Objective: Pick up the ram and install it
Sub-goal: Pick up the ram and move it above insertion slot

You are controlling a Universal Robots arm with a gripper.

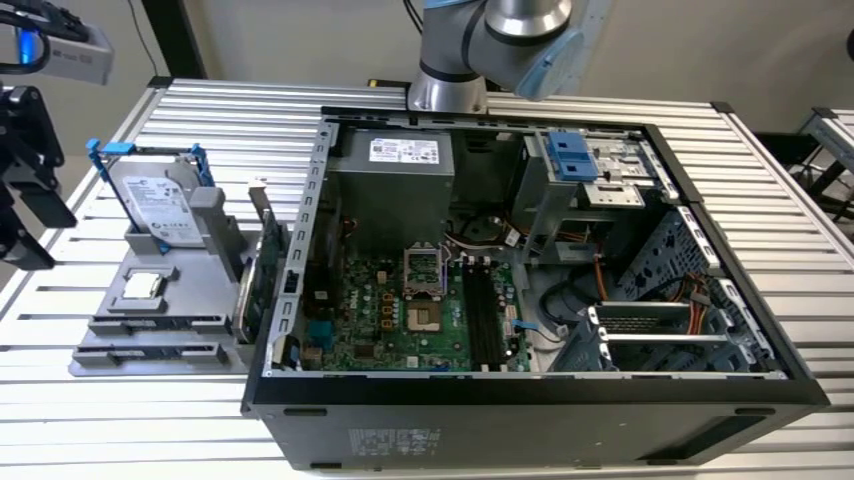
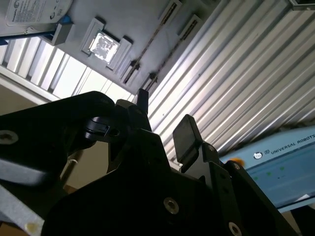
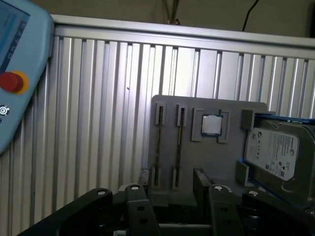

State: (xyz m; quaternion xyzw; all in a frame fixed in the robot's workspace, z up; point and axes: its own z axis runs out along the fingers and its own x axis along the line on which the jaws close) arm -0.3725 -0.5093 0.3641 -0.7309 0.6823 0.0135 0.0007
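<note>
Two ram sticks (image 1: 158,322) lie edge-up in slotted holders at the front of a grey parts tray (image 1: 107,345), on the exterior view's left. In the first wrist view the ram sticks (image 3: 159,146) show as thin dark strips, and in the second wrist view one ram stick (image 2: 153,40) runs between its end holders. My gripper (image 1: 32,232) hangs at the exterior view's left edge, apart from the tray. In both wrist views my gripper (image 2: 162,118) (image 3: 178,216) is open with nothing between its black fingers (image 2: 186,133).
The open computer case (image 1: 534,385) holds a green motherboard with long black slots (image 1: 483,315). The tray also carries a hard drive (image 1: 160,205), a processor chip (image 1: 140,287) and an upright green card (image 1: 270,262). A teach pendant (image 3: 17,73) lies on the slatted table (image 1: 787,210).
</note>
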